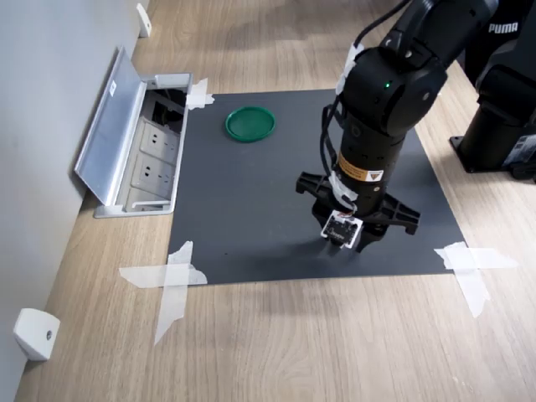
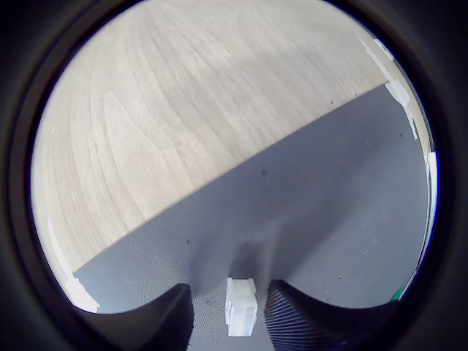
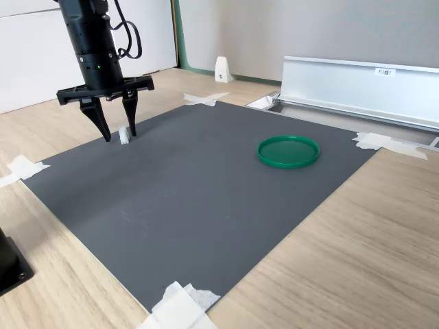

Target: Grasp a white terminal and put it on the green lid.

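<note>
Standing on the dark mat (image 3: pixel 206 199), the white terminal (image 3: pixel 124 135) sits between the two fingers of the gripper (image 3: pixel 116 135), whose jaws are open with a gap on each side of it, as the wrist view shows (image 2: pixel 240 306). The green lid (image 3: pixel 289 151) lies flat on the same mat, well apart from the terminal, toward the second exterior view's right. White tape (image 1: pixel 170 278) holds the mat corners to the wooden tabletop (image 1: pixel 301 343).

The arm (image 1: pixel 381 100) was matte black — a thick cylindrical body with a small green light, a yellow-and-white warning label and white bands. Black cables ran along it. Its tool (image 3: pixel 117 130) carried two tapering black fingers (image 3: pixel 101 122) with ribbed inner faces.
</note>
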